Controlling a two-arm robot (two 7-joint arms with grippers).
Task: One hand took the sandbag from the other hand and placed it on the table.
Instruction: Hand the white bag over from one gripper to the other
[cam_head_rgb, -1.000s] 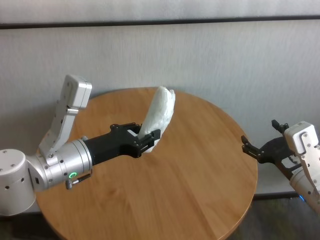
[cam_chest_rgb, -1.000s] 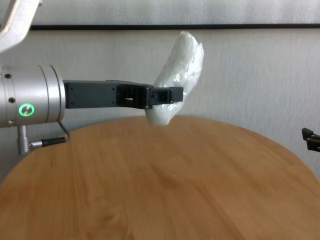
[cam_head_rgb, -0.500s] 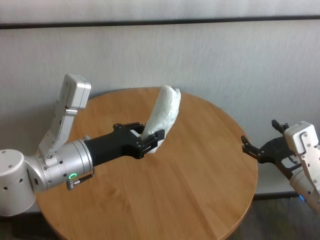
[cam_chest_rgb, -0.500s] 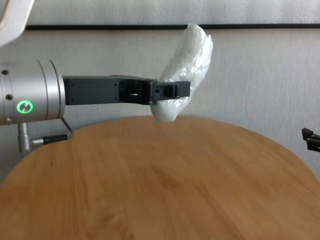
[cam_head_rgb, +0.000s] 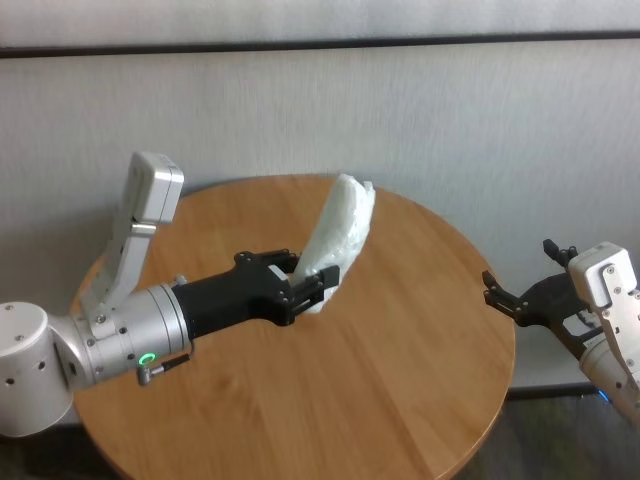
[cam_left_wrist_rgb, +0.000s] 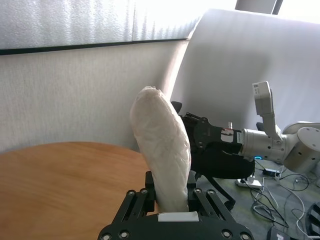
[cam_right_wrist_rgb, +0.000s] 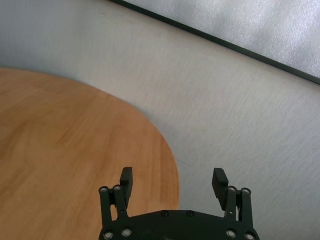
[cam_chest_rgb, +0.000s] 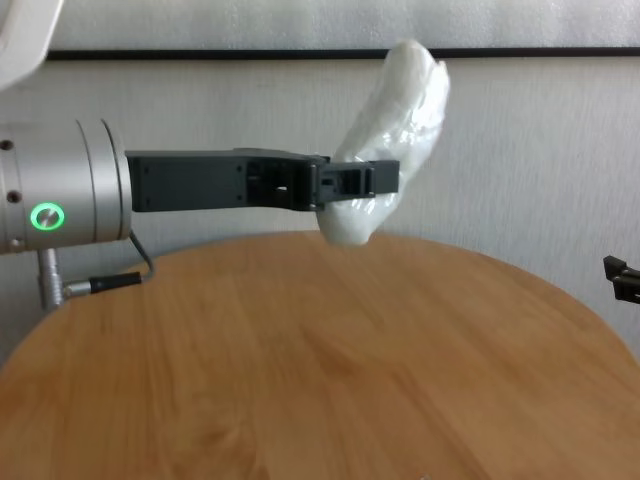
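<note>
Over the last second the left claw (cam_head_rgb: 308, 290) had carried the sandbag (cam_head_rgb: 340, 240) a little to the right, toward the middle of the round surface (cam_head_rgb: 400, 400), and the bag had also leaned slightly more to the right. This probably meant that the handover was being prepared, because the bag was coming closer to the side where the other arm waited, but the two claws were still well apart. The left claw was pinching the lower end of the sandbag, with its fingers pressed against both sides of it, and the bag was held in the air above the surface, not touching the wood. The right claw (cam_head_rgb: 515, 300) stayed at the right edge of the surface, just beside the rim, with its fingers spread wide and nothing between them; in its own wrist view only the bare wood and the wall were in front of it. The sandbag was white and long, like a loaf, with a crinkled, slightly shiny skin and a rounded top. It stood nearly upright out of the left claw, tilted to the right and away from the robot, and it kept its shape without sagging.
</note>
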